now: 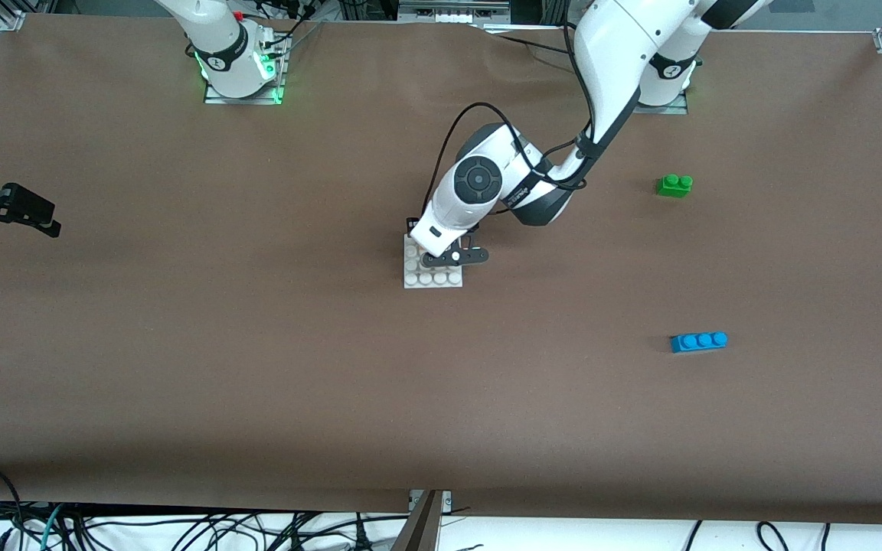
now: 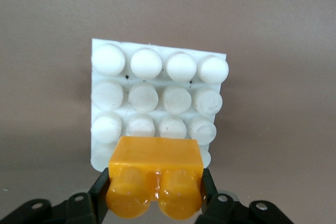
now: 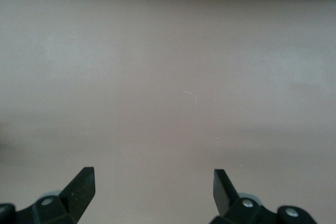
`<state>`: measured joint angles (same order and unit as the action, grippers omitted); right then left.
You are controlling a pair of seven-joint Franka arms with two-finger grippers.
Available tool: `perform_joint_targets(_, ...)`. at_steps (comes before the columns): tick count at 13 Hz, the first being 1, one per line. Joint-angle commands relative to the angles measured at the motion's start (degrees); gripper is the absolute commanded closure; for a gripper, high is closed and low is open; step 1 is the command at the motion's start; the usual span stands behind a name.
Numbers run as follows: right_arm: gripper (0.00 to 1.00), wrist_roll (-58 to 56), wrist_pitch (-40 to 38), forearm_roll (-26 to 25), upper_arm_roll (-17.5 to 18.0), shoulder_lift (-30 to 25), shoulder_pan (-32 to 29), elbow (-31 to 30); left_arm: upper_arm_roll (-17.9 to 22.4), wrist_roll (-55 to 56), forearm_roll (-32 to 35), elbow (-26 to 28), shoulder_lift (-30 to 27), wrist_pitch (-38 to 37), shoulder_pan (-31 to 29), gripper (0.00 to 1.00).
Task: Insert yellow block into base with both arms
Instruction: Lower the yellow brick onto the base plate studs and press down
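My left gripper (image 2: 154,188) is shut on the yellow block (image 2: 155,174), with a black finger on each of its short sides. In the left wrist view the block covers part of one edge row of studs on the white base (image 2: 157,93); I cannot tell whether they touch. In the front view the left gripper (image 1: 447,254) is low over the base (image 1: 433,277) and hides the block. My right gripper (image 1: 27,208) waits over the right arm's end of the table, open and empty (image 3: 153,174), with bare brown table under it.
A green two-stud brick (image 1: 674,185) and a blue three-stud brick (image 1: 699,341) lie toward the left arm's end of the table, the blue one nearer to the front camera. Cables run along the table's front edge.
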<state>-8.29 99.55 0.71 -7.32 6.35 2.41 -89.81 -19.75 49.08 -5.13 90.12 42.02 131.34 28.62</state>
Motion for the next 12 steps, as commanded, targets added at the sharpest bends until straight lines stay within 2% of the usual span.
perform_joint_targets(1,0.00,-1.02,-0.41,-0.44,0.56,-0.64,-0.65,-0.54,-0.11,0.93,2.92,-2.94,2.37,-1.35,1.09,1.00)
perform_joint_targets(12,0.00,-0.76,-0.58,-0.36,0.73,-0.81,-0.47,-0.54,0.59,-0.13,4.24,-3.20,3.25,-0.82,1.18,1.00)
